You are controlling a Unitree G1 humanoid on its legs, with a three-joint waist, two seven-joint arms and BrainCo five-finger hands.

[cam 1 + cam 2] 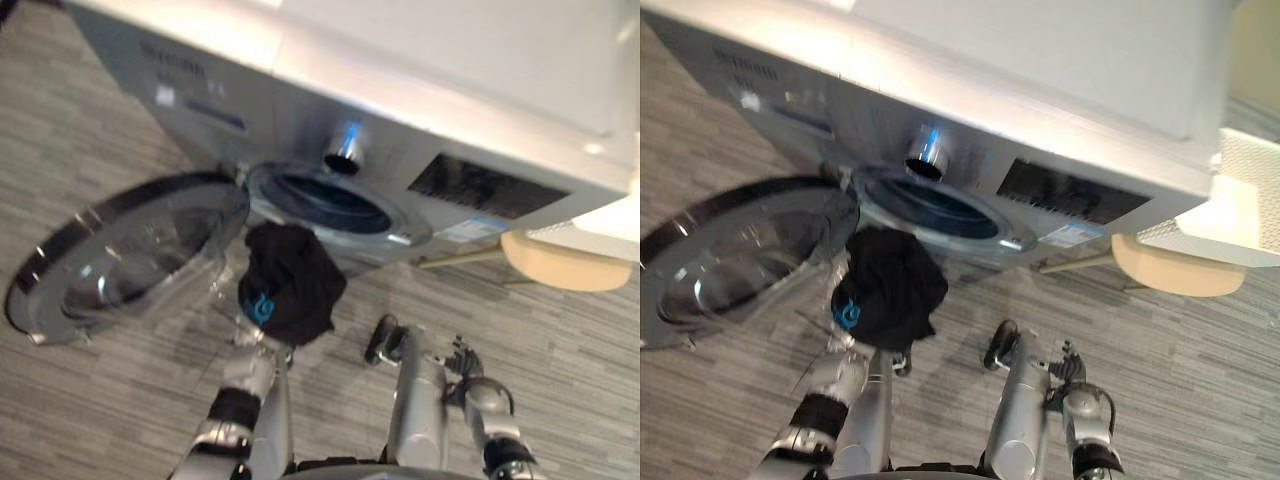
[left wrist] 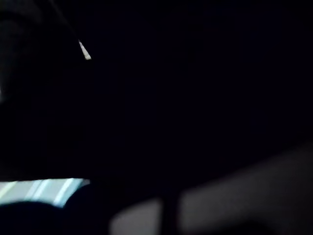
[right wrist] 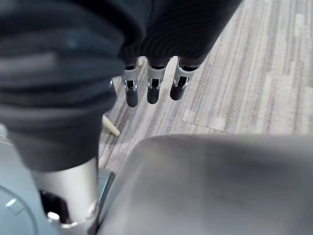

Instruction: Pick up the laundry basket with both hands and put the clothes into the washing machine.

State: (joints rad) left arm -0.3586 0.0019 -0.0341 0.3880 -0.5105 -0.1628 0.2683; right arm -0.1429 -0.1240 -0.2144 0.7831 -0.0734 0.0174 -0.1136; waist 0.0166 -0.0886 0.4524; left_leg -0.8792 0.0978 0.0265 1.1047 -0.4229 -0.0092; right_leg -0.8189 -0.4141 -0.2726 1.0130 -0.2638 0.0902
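Observation:
A bunched black garment (image 1: 290, 280) with a blue mark is held up just below the drum opening (image 1: 330, 205) of the silver washing machine (image 1: 300, 90). It sits on top of my left hand (image 1: 247, 338), which it covers. The left wrist view is dark, with cloth right against it. The machine's round door (image 1: 120, 255) stands swung open to the left of the garment. My right hand (image 1: 385, 340) hangs lower and to the right of the garment. Its fingers (image 3: 151, 90) are straight above the floor and hold nothing.
A beige round stool (image 1: 1175, 265) with wooden legs stands right of the machine. A white perforated object (image 1: 1250, 195), perhaps the basket, lies above it at the right edge. Grey striped flooring (image 1: 90, 400) surrounds the machine.

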